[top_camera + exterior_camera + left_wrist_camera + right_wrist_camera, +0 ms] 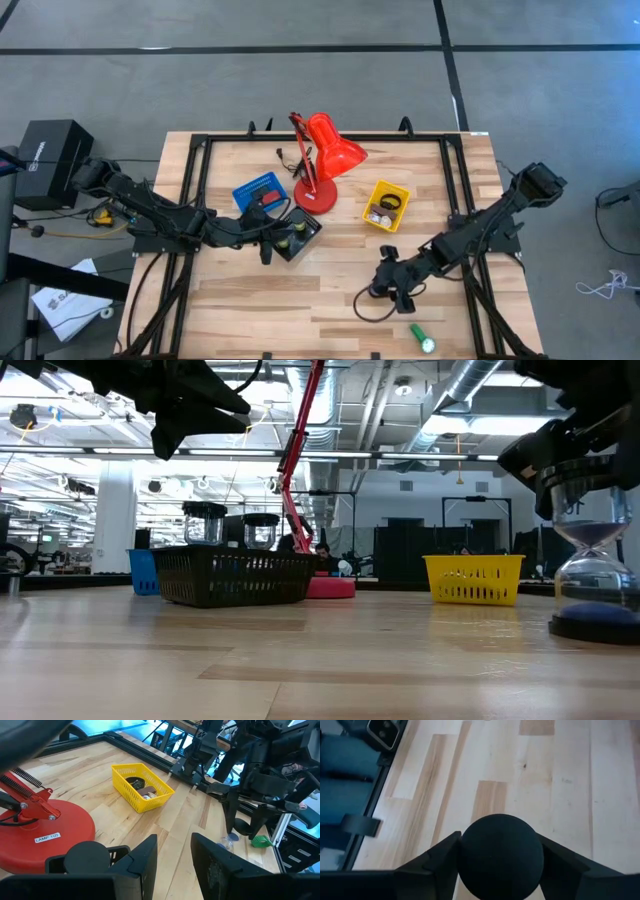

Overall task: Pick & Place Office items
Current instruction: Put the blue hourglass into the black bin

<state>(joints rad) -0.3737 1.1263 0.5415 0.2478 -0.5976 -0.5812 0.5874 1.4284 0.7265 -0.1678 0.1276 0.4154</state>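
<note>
My right gripper [392,282] [500,840] stands at the table's near right, shut on a small hourglass [592,565] with black round end caps and blue sand. My left gripper [277,238] [174,839] hovers open and empty above the black tray [300,236] [235,578], which holds two more glass timers with black tops [205,520]. A green cylinder [421,338] [260,841] lies on the table near the front edge. A black loop [375,306] of cable hangs from my right arm beside the gripper. The yellow tray [386,205] [142,787] holds small dark items. My right gripper holds the hourglass by its black round top cap [470,851], pinched between the two fingers, one on each side. The fingers come from above, slanting down. The hourglass stands upright below them, its dark base [595,625] at the table top.
The big red desk lamp [325,160] [47,827] stands mid-table between the blue tray [258,190] and the yellow tray. A black frame [200,150] runs along the far and side edges. Bare wood [300,300] spreads over the near middle.
</note>
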